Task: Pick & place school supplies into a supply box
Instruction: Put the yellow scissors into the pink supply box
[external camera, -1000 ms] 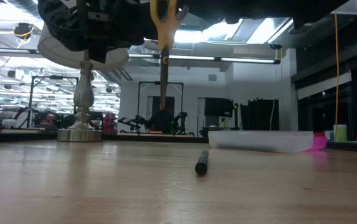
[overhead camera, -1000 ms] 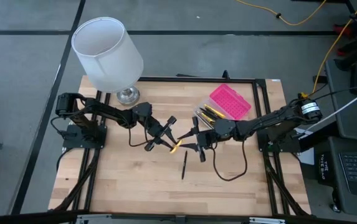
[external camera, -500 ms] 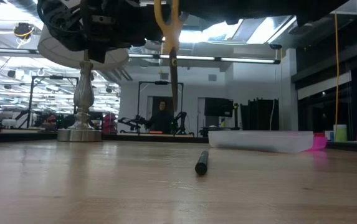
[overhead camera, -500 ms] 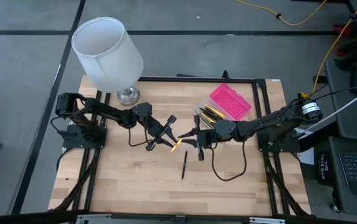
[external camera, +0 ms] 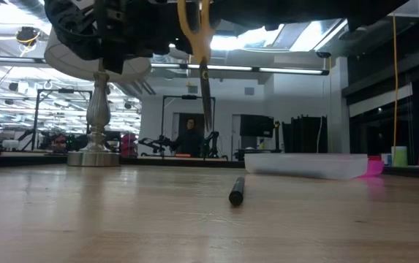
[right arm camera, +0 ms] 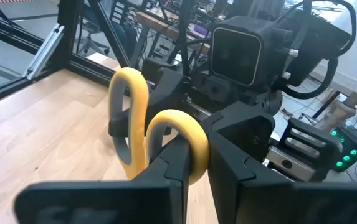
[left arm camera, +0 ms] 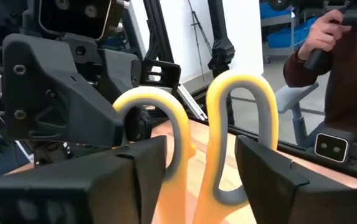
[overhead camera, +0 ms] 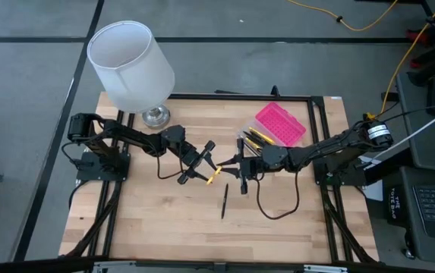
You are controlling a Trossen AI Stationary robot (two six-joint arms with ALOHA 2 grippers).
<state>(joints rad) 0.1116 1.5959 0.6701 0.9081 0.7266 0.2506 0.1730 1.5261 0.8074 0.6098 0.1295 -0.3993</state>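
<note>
Above the black pen (overhead camera: 224, 202), we see the right gripper pinching the scissors (overhead camera: 214, 176); only the low view shows the blades (external camera: 205, 102) hanging clear.

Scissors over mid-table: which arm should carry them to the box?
Right. The right gripper grips a handle of the scissors and is nearer the pink-lidded box than the left gripper.

Scissors (overhead camera: 215, 175) shifted slightly toward right tool (overhead camera: 237, 173); right tool now clamped on a handle loop
</note>
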